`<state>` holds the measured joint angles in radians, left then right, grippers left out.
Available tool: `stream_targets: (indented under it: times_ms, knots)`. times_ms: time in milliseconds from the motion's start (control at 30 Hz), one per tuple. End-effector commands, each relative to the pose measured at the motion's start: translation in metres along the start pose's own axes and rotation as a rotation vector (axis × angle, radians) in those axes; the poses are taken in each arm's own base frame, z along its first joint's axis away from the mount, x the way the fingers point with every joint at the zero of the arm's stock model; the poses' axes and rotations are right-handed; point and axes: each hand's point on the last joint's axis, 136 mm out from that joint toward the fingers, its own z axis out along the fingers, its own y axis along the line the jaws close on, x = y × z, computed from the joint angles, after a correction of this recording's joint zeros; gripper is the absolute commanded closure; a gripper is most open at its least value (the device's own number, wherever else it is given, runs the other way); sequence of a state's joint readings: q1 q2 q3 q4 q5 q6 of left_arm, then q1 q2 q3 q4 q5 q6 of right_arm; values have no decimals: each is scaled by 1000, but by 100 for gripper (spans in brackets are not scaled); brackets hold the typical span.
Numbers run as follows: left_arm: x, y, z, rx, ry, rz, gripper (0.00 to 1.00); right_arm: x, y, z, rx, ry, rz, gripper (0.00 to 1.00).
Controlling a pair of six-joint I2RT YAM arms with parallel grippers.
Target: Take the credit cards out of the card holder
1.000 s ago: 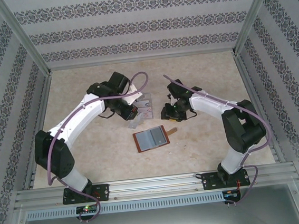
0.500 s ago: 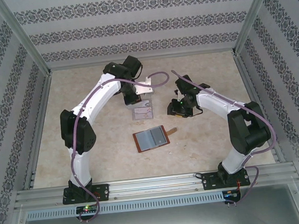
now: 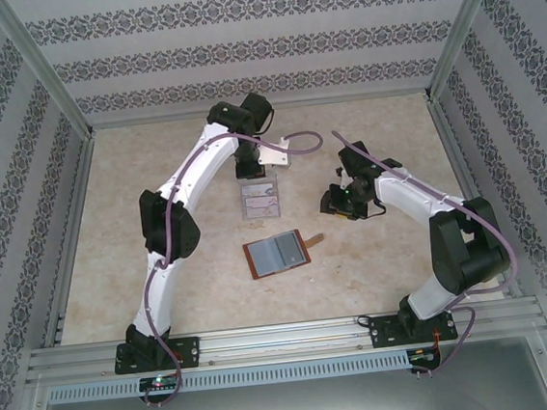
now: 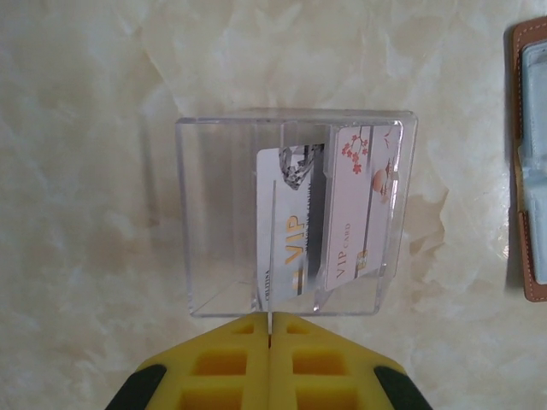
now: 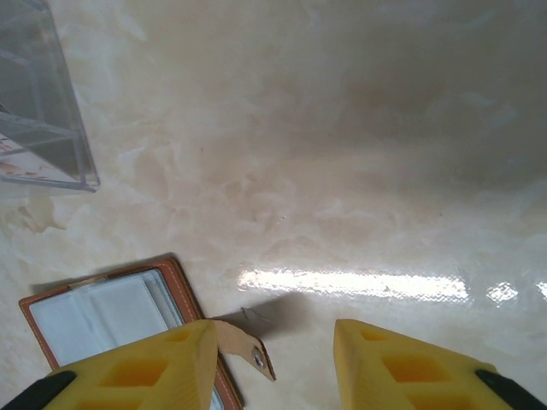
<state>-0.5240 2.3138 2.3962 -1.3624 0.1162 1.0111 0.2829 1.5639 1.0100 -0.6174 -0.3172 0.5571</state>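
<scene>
My left gripper (image 4: 270, 329) is shut on a credit card (image 4: 270, 256), seen edge-on as a thin white line, above a clear plastic tray (image 4: 214, 213). Two more credit cards lie in that tray, a grey one (image 4: 286, 231) and a pale one with blossoms (image 4: 359, 213). From above, the left gripper (image 3: 249, 169) hangs over the tray (image 3: 260, 199). The card holder (image 3: 276, 254) lies open on the table, brown with grey-blue pockets, its tab (image 3: 314, 241) pointing right. My right gripper (image 5: 275, 337) is open and empty above the tab (image 5: 248, 346), right of the card holder (image 5: 111, 312).
The tabletop is pale marbled stone with patterned walls on three sides. A metal rail (image 3: 286, 339) runs along the near edge. A corner of the tray (image 5: 43, 111) sits up and left of the right gripper. A bright glare strip (image 5: 350, 284) lies on the table.
The left arm has stretched out further back and right, carrying the card to above the tray. The right arm has drawn back to the right, away from the card holder.
</scene>
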Motion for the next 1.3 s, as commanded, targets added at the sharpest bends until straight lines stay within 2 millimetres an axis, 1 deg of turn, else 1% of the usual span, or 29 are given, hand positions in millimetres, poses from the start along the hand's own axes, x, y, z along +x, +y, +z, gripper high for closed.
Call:
stream_targets:
  times_ms: [0,167,400,433,467,567,700,833,933,1100,1167,1267]
  knots:
    - [0,-11,5,42,32,56,100,-3,-5,-5,6,-27,5,58]
    - [0,-13,23,73,51,57,100,-1,-6,-4,6,-22,9,58]
    - [-1,-19,40,109,75,54,100,1,-7,-3,5,-15,10,58]
    - [-2,-18,40,103,72,41,99,1,-7,-3,4,-14,13,58]
    - [-3,-17,40,99,67,33,96,1,-7,-3,3,-16,13,58]
    - [-8,-10,35,65,46,14,84,2,-7,-5,2,-21,13,58]
    - [-11,5,28,-9,37,-4,77,2,-7,-6,0,-24,13,58]
    - [-14,18,18,-84,30,-36,77,2,-4,-8,-7,-27,11,58]
    - [-20,32,5,-161,-10,-111,79,2,1,-7,-26,-23,8,58]
    - [-32,43,-17,-228,-128,-307,79,7,17,-2,-75,-3,-9,58]
    - [-35,43,-23,-229,-172,-396,80,9,23,2,-91,12,-20,58]
    - [-36,44,-30,-233,-222,-541,83,13,29,9,-91,38,-38,58]
